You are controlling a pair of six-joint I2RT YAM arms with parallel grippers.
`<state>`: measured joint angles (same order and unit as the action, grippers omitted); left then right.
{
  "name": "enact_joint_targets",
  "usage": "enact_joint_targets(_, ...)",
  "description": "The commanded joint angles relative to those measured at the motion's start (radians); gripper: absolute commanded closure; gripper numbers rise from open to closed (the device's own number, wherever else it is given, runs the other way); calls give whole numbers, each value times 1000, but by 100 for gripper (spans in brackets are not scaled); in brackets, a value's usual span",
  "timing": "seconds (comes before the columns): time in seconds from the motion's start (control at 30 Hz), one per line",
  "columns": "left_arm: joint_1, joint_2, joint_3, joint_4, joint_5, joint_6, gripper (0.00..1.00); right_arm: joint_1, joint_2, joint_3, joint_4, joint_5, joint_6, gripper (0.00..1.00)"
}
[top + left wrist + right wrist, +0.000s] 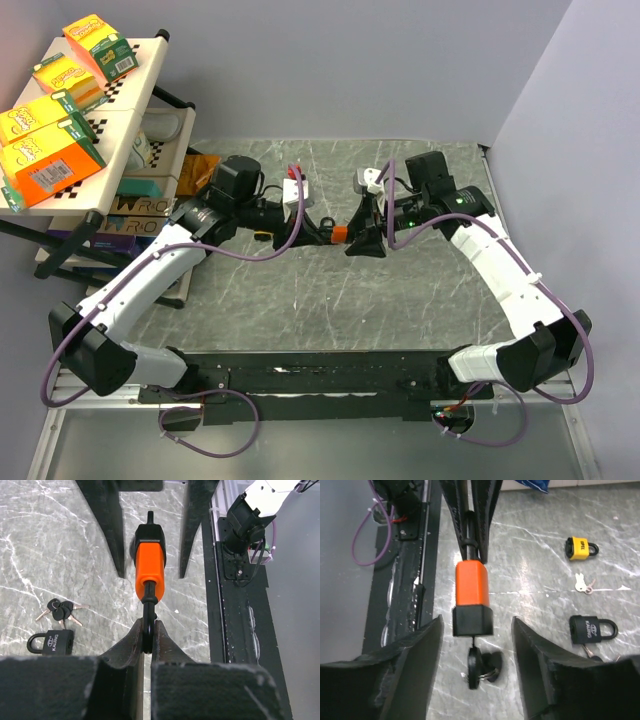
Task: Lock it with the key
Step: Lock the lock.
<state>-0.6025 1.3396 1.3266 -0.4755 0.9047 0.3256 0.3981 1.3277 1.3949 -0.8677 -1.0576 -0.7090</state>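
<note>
The left gripper (148,632) is pinched tight on the shackle of the orange padlock (150,565), holding it above the table (50,540). The right gripper (477,622) stands spread, one finger either side of the padlock's black end without touching it. The key (479,666) sits in the keyhole there

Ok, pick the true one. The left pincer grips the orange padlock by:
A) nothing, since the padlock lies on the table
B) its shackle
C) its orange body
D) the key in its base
B: in the left wrist view the left pincer is shut on the black shackle, and the orange padlock juts out beyond the fingertips, clear of the table.
</note>
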Motion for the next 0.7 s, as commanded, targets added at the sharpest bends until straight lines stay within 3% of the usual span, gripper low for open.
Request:
enact_joint_targets(0.0, -3, -37, 28, 72, 63, -34, 99, 22, -19, 44, 1, -50, -47, 45)
enact_joint_targets(0.07, -5, -36, 26, 87, 65, -43, 99, 21, -18, 44, 2, -47, -53, 56)
enact_joint_targets(0.2, -6, -22, 33, 83, 69, -52, 99, 36, -13, 56, 25, -44, -40, 67)
enact_joint_targets(0.4, -26, 3, 33, 112, 53, -72, 99, 62, -5, 65, 38, -62, -21, 98)
enact_joint_targets(0.67, -65, 32, 22, 178, 57, -120, 99, 102, -1, 44, 144, -13, 63, 100)
